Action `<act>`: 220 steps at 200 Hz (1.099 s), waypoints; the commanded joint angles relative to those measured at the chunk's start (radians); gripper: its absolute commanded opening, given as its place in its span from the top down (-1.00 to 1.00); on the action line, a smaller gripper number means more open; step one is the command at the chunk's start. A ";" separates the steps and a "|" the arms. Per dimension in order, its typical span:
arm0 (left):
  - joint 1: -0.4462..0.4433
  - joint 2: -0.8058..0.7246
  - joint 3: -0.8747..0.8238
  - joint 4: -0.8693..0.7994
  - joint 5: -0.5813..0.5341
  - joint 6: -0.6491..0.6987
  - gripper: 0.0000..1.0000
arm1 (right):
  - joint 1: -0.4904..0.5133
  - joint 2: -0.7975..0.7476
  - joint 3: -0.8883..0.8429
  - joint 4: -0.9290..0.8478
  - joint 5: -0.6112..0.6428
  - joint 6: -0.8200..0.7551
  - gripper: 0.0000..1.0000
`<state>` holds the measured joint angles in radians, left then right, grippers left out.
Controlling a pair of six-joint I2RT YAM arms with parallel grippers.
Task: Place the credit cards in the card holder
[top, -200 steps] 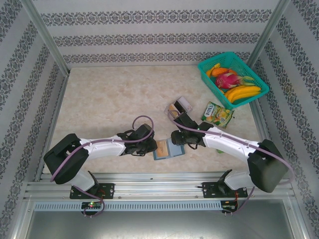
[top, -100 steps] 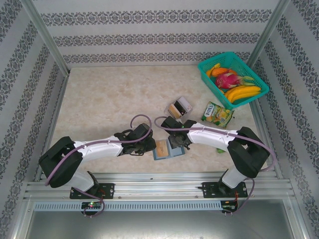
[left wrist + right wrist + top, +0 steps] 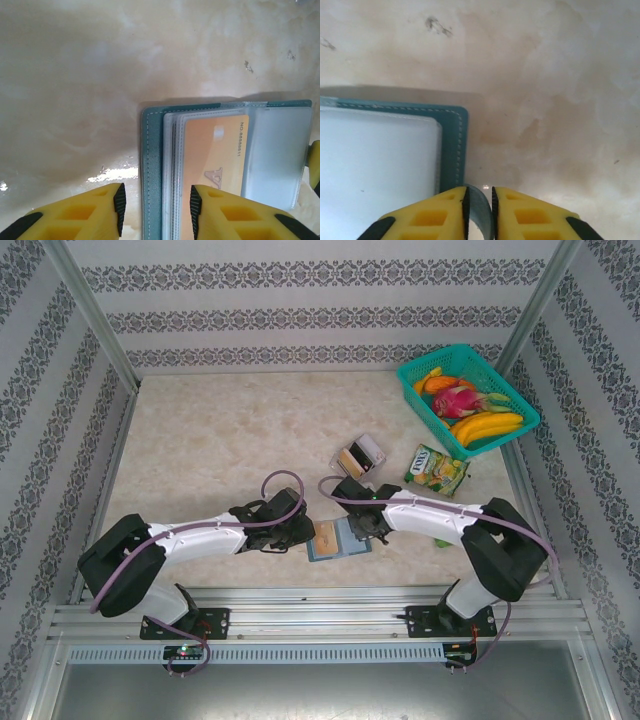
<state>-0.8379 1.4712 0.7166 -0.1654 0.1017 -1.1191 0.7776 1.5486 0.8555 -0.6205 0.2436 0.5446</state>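
Teal card holder (image 3: 338, 538) lies open on the desk (image 3: 220, 440), right gripper (image 3: 479, 207) pinching its right edge, spread left gripper (image 3: 156, 212) straddling its left edge, where a gold card (image 3: 215, 167) sits sleeved.

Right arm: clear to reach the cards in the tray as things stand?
Probably not yet: the right gripper is pinched shut on the edge of the card holder and must release first. Otherwise the credit cards in the clear tray lie close, with bare table between.
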 commanded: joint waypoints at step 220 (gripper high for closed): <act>0.017 0.001 -0.071 0.328 0.154 -0.044 0.24 | -0.067 0.048 -0.068 0.160 -0.233 -0.010 0.85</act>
<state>-0.8162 1.5234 0.6468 0.0059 0.2134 -1.1641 0.7086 1.5524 0.7902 -0.4988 0.0776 0.5423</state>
